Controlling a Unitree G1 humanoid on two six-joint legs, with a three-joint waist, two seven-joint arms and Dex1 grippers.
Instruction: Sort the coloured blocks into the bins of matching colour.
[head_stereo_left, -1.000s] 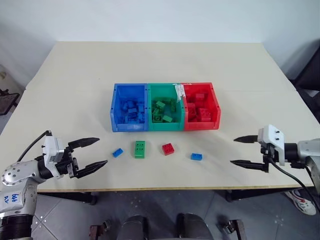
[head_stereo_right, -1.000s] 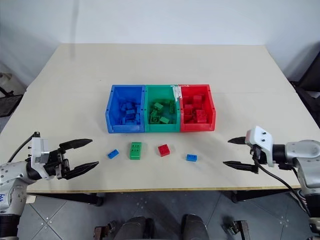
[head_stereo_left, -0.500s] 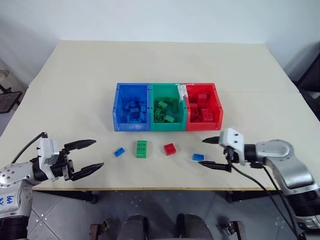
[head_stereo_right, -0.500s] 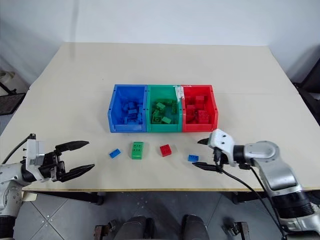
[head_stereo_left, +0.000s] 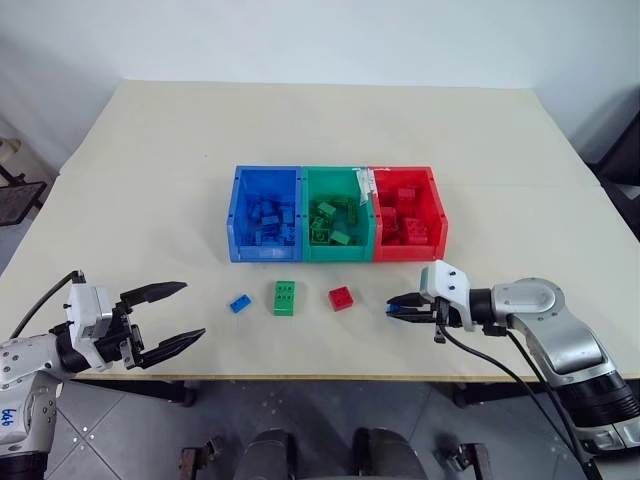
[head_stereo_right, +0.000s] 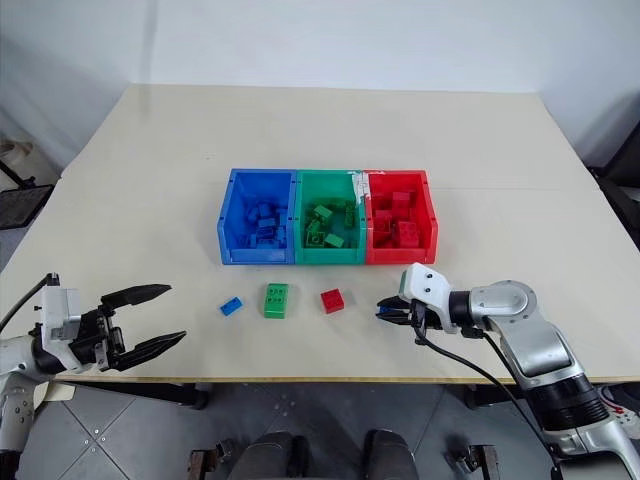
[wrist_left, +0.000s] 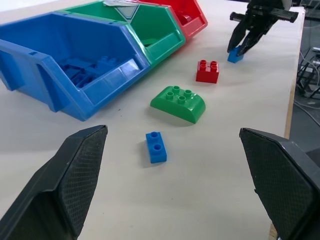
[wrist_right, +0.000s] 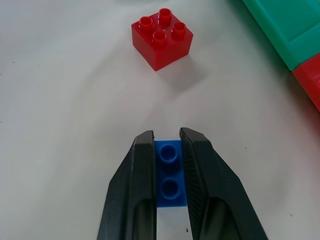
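Note:
Three joined bins stand mid-table: blue bin (head_stereo_left: 264, 254), green bin (head_stereo_left: 338, 253), red bin (head_stereo_left: 410, 252), each holding several blocks of its own colour. In front of them lie a small blue block (head_stereo_left: 238, 303), a green block (head_stereo_left: 284, 298) and a red block (head_stereo_left: 341, 298). To the right of the red block, my right gripper (head_stereo_left: 392, 304) is shut on another small blue block (wrist_right: 169, 181), which sits low at the table surface between the fingers. My left gripper (head_stereo_left: 194, 310) hovers open near the front left edge, apart from every block.
The tabletop (head_stereo_left: 300, 140) is a pale rectangle with its front edge close under both grippers. A black cable hangs from the right arm (head_stereo_left: 540, 315) below the table edge. Tiled floor shows beneath.
My right gripper swung left from the table's right side to the small blue block and shut on it. The left gripper stayed open, nearly in place.

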